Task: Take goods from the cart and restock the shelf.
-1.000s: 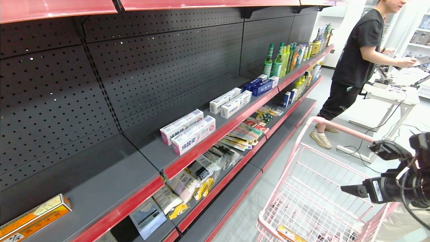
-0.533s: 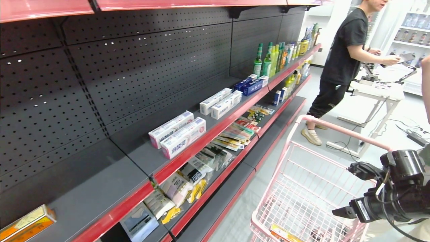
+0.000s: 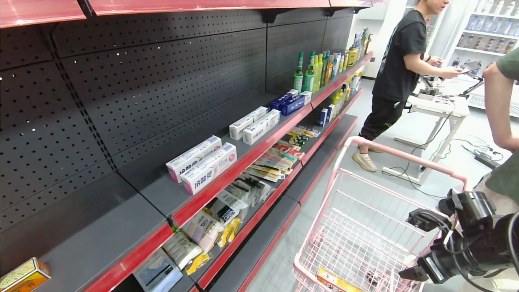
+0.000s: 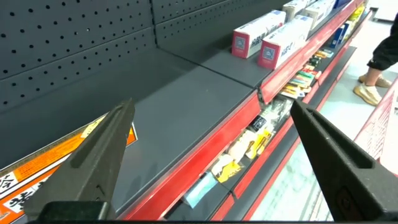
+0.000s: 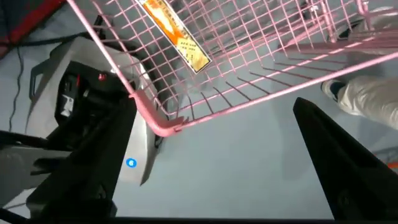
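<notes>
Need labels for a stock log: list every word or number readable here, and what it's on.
White boxes on the shelf: blue characters, too blurred to quote.
Orange box: dark characters, cut off, unreadable.
Yellow packet in the cart: print too small.
Nothing else legible.

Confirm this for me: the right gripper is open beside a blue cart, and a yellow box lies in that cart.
One thing is wrong: the cart is pink, not blue, as the head view shows. The rest stands: the right gripper is open beside the cart, and a yellow box lies in it.
</notes>
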You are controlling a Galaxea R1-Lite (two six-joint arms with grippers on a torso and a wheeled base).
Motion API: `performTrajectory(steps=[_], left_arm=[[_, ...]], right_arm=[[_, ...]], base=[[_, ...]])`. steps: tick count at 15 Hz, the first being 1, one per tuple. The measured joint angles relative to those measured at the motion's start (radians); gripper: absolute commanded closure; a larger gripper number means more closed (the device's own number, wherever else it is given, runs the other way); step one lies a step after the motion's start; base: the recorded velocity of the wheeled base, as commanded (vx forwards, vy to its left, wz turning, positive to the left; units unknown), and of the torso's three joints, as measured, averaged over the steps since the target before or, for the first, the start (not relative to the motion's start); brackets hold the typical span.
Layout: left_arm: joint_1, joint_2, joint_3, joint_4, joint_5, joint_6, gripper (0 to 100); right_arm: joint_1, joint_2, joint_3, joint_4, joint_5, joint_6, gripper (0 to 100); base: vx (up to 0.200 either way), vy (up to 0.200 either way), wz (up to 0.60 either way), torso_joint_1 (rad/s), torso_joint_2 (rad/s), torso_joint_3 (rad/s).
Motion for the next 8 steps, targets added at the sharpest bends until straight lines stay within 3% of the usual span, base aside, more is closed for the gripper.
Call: performTrajectory(steps=[8], left_arm=[[0.000,0.000,0.000,0.000,0.000,0.000,0]], right_arm=[[0.005,0.245,-0.060,-0.139,0.030,-0.139,0]], base=[[0.000,0.000,0.00,-0.105,0.23,0.127]])
